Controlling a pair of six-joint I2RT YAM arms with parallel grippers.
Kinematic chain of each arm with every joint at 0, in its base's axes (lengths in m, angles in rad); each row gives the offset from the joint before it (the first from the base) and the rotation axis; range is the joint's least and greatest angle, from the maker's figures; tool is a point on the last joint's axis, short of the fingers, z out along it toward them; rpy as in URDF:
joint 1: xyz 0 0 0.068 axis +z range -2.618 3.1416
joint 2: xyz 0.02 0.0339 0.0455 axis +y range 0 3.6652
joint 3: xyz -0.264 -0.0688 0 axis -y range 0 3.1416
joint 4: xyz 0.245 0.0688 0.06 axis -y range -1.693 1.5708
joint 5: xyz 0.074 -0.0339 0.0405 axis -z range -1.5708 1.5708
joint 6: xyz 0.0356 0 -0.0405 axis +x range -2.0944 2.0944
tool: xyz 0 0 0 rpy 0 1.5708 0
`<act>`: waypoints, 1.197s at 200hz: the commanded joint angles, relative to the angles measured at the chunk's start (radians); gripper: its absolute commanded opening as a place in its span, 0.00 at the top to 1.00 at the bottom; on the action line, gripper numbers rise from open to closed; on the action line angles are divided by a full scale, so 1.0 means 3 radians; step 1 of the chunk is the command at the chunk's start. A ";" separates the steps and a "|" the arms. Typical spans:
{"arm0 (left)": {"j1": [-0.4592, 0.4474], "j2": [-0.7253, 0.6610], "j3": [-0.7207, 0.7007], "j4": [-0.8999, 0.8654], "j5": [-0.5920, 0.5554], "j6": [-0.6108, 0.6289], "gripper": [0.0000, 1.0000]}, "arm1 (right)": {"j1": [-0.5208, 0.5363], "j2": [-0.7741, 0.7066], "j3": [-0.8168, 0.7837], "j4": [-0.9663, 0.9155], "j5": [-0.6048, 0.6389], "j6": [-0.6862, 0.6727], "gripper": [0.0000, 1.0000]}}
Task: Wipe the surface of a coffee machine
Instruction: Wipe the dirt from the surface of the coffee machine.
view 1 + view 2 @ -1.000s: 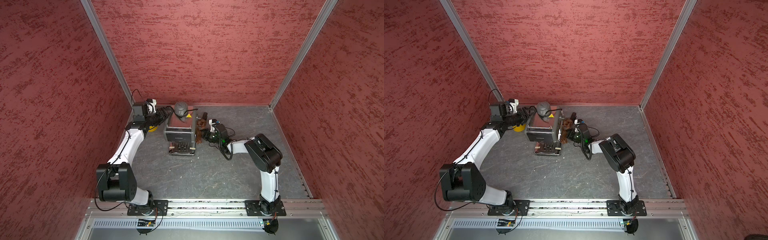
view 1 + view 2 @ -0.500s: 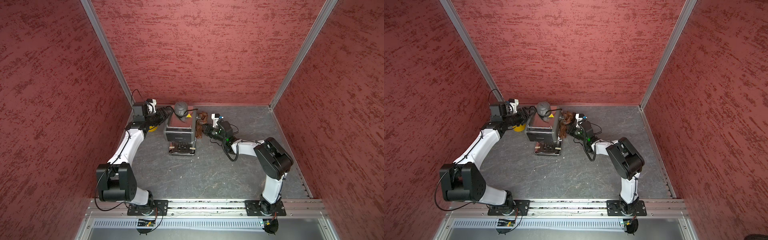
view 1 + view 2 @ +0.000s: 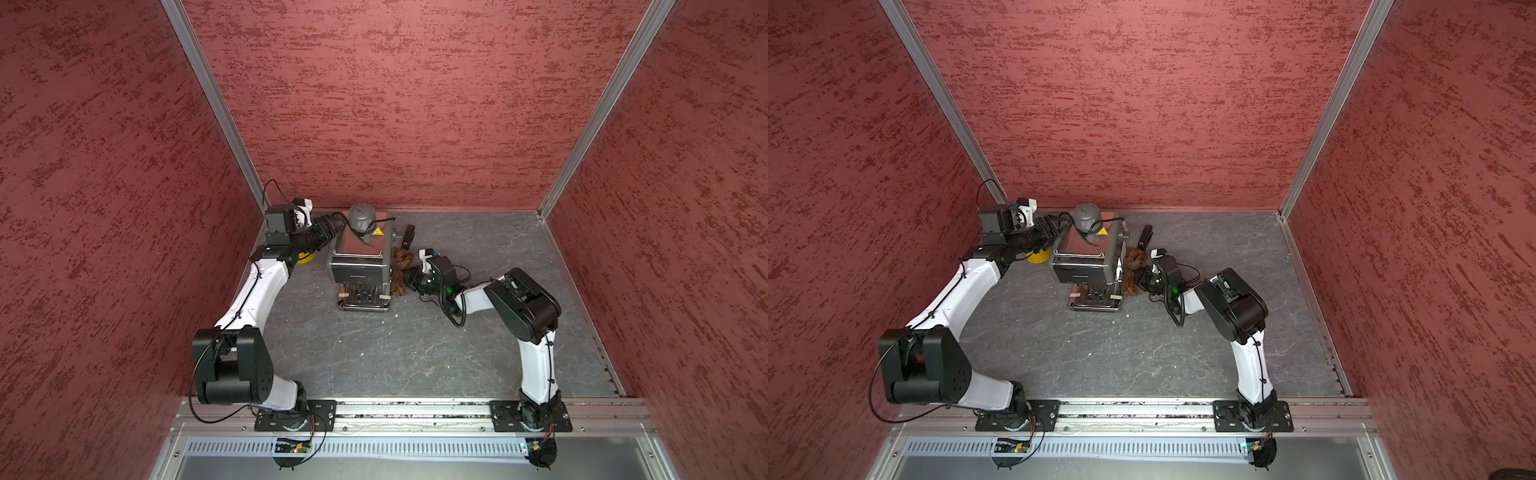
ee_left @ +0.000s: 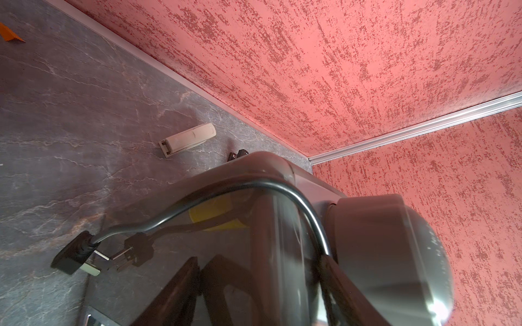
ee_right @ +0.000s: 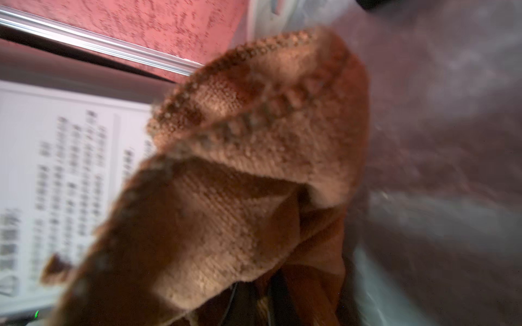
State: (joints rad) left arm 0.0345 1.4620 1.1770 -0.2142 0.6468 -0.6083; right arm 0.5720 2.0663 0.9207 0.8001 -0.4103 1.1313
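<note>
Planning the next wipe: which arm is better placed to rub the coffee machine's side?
Right: the right gripper holds the brown cloth beside the coffee machine; the left gripper has none.

Boxy grey-and-black coffee machine (image 3: 360, 259) stands upright near the back wall (image 3: 395, 104); steel drip tray (image 3: 365, 302) faces front; grey domed cap (image 3: 361, 216) and yellow sticker (image 3: 377, 232) on top.

There are one coffee machine (image 3: 360, 257), one yellow bucket (image 3: 1037, 257), one brown cloth (image 3: 401, 270) and one small black object (image 3: 409, 237). One black cord (image 4: 254, 187) shows. Two robot arms: a left arm (image 3: 257, 291), a right arm (image 3: 536, 365).
</note>
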 commanded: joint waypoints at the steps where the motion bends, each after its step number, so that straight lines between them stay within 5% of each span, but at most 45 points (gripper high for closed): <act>1: 0.0000 0.0025 -0.0125 -0.0263 -0.0013 0.0009 0.33 | 0.0070 -0.0107 -0.0131 0.0106 -0.0110 0.0180 1.00; 103: 0.0008 -0.0006 -0.0148 -0.0274 -0.0003 0.0014 0.33 | 0.0389 -0.0573 -0.0644 0.0283 -0.0227 0.0584 1.00; 239: 0.0008 -0.0033 -0.0130 -0.0283 0.0002 -0.0010 0.33 | 0.0077 -0.0500 0.0213 -0.0207 -0.0009 0.0063 1.00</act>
State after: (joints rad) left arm 0.0364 1.4536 1.1667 -0.2081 0.6468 -0.6167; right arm 0.6056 1.9602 0.9298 0.7357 -0.4759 1.1854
